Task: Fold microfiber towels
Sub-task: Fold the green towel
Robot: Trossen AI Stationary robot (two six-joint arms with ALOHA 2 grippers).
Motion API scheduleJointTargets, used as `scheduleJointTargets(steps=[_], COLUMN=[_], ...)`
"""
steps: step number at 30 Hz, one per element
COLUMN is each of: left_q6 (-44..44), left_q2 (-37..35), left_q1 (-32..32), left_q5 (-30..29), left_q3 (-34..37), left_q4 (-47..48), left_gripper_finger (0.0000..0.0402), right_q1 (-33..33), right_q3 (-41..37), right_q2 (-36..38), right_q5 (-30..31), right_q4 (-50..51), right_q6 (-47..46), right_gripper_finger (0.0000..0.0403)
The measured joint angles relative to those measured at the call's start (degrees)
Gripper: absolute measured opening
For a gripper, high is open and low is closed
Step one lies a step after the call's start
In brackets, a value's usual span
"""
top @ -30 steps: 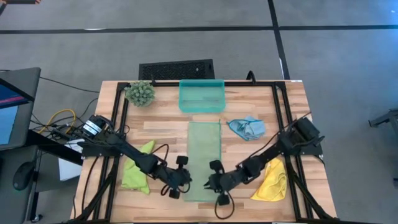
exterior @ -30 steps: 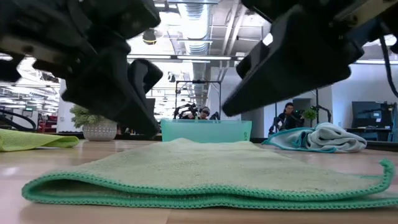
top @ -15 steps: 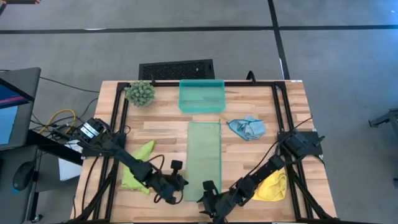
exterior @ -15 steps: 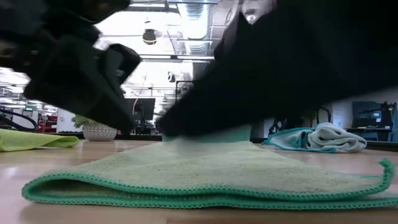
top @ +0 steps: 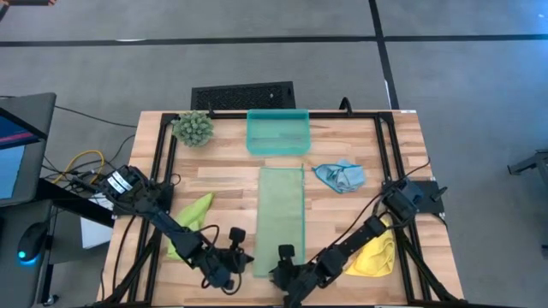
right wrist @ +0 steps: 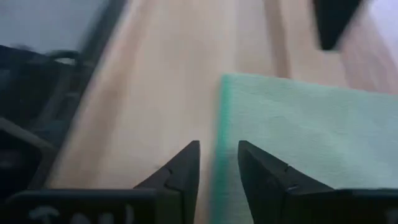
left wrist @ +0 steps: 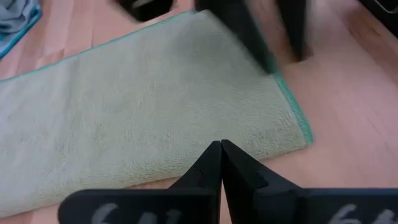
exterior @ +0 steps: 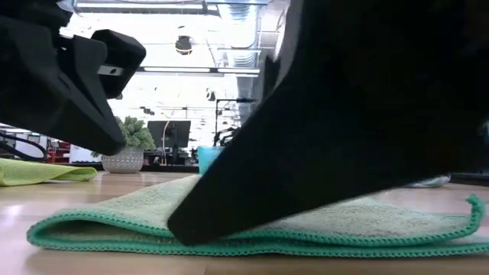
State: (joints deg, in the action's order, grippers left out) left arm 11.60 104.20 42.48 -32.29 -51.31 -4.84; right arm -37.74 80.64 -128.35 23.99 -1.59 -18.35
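The pale sage green towel [top: 281,218] lies folded in a long strip on the table's middle; its near folded edge [exterior: 252,246] shows in the low view. My right gripper [right wrist: 217,152] is open at the towel's near short edge [right wrist: 217,112], pointing toward the table's left, one finger over the cloth and one over the wood. My left gripper [left wrist: 221,149] is shut, just left of the towel's near end [top: 235,259]. The lime green towel [top: 190,224], the light blue towel [top: 340,176] and the yellow towel [top: 375,252] lie crumpled on the table. My right gripper's open fingers [left wrist: 252,37] stand on either side of the sage towel's near short edge, low over the table, coming slanted down from the table's right. I cannot tell whether they touch the cloth.
The teal tray [top: 277,131] stands at the far middle, with the spiky plant ball [top: 193,127] at the far left. A black frame [top: 384,162] runs along the table's sides. Bare wood lies between the towels.
Both grippers have gone toward the table's near edge. My right gripper has come down and to the left, to the sage towel's near short edge. My left gripper has drawn away toward the table's left. The towel has kept still.
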Motion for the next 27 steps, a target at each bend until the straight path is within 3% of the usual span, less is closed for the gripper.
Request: scheduleJointTargets(steps=[8, 14, 17, 22, 27], left_q6=[-2.92, -3.87, -3.19, -1.24, 0.16], left_q2=[0.0, 0.0, 0.0, 0.0, 0.01], left_q1=[-0.65, -1.74, -2.96, -6.03, -7.37], left_q5=[-0.13, -5.75, -6.52, -0.59, 0.89], left_q3=[0.0, 0.0, 0.0, 0.0, 1.19], left_q4=[-0.04, -0.1, 0.11, 0.6, 0.89], left_gripper_finger=[0.0, 0.0, 0.0, 0.0, 0.0], right_q1=[2.35, 2.93, 2.87, 1.75, 0.47], right_q3=[0.2, 0.28, 0.08, -0.24, -0.13], right_q2=[0.15, 0.64, 1.44, 4.66, 7.65], right_q5=[-6.11, -7.33, -9.02, -9.8, -9.95], right_q4=[3.33, 6.02, 5.83, 6.3, 5.93], right_q6=[-0.28, -0.03, 0.34, -0.15, -1.19], right_gripper_finger=[0.0088, 0.0014, 0.0016, 0.0022, 0.0006])
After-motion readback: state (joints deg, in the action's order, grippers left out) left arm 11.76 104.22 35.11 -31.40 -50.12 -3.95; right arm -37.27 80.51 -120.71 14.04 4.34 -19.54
